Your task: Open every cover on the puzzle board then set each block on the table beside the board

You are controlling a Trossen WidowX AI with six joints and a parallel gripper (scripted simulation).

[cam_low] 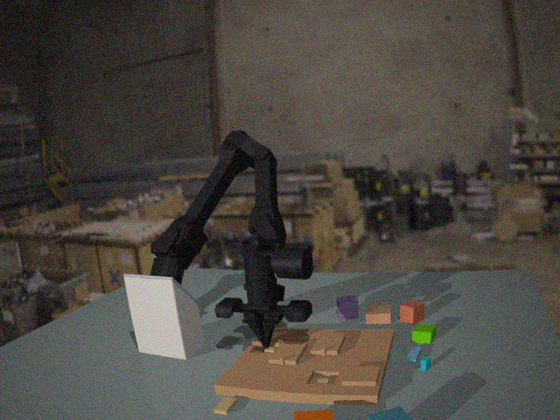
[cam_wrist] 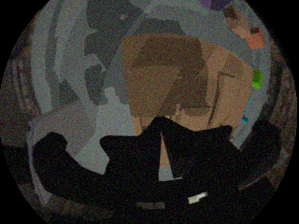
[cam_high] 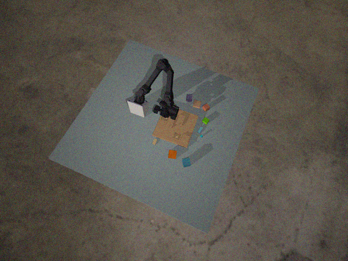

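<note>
The wooden puzzle board (cam_high: 162, 130) (cam_low: 253, 377) (cam_wrist: 145, 89) lies flat. My gripper (cam_low: 267, 346) (cam_wrist: 159, 118) is shut and empty, its tips down at the board's left part, beside a pale piece (cam_low: 272, 348) and the left cover (cam_low: 288, 353). A second cover (cam_low: 333, 343) lies right of that one. The front right cover (cam_low: 360, 375) (cam_high: 184, 136) stands beside an uncovered well with a small pale block (cam_low: 322, 381) in it. A tan block (cam_high: 154, 141) (cam_low: 224, 405) rests on the table off the board's front left corner. The hand hides the tips in the top view.
A white wedge (cam_high: 136, 108) (cam_low: 157, 316) stands left of the board. Purple (cam_high: 188, 97), peach (cam_high: 197, 104), red-orange (cam_high: 205, 107), green (cam_high: 205, 120), light blue (cam_high: 200, 130) and cyan (cam_high: 201, 136) blocks lie behind and right. Orange (cam_high: 172, 154) and blue (cam_high: 186, 162) blocks lie in front.
</note>
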